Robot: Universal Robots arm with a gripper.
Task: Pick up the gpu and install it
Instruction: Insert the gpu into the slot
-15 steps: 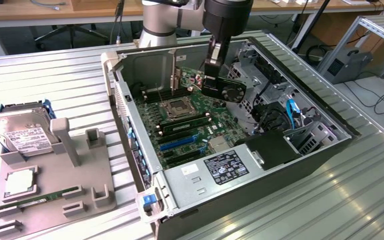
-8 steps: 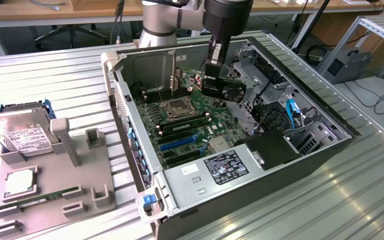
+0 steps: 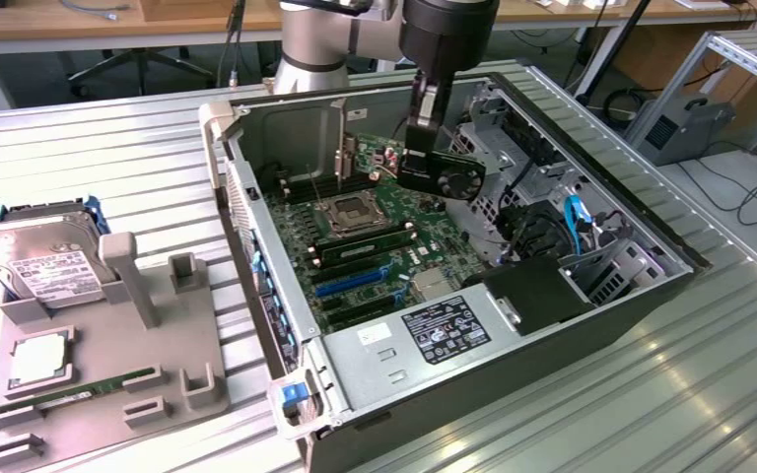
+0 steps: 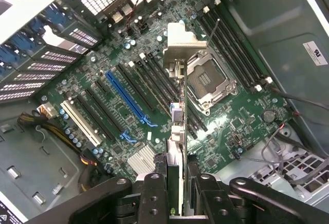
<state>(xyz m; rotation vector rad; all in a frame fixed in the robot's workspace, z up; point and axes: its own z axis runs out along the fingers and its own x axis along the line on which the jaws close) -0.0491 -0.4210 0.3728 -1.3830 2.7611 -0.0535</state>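
In the exterior view my gripper (image 3: 421, 148) is clamped on the gpu (image 3: 442, 173), a thin dark card with a black fan, hanging over the far part of the open case (image 3: 352, 340).

In the wrist view the gpu (image 4: 177, 131) is edge-on between my fingers (image 4: 154, 193), silver bracket foremost, its long axis at an angle to the motherboard (image 4: 241, 116) slots, above the dark slots beside the glossy blue slot (image 4: 128, 98).
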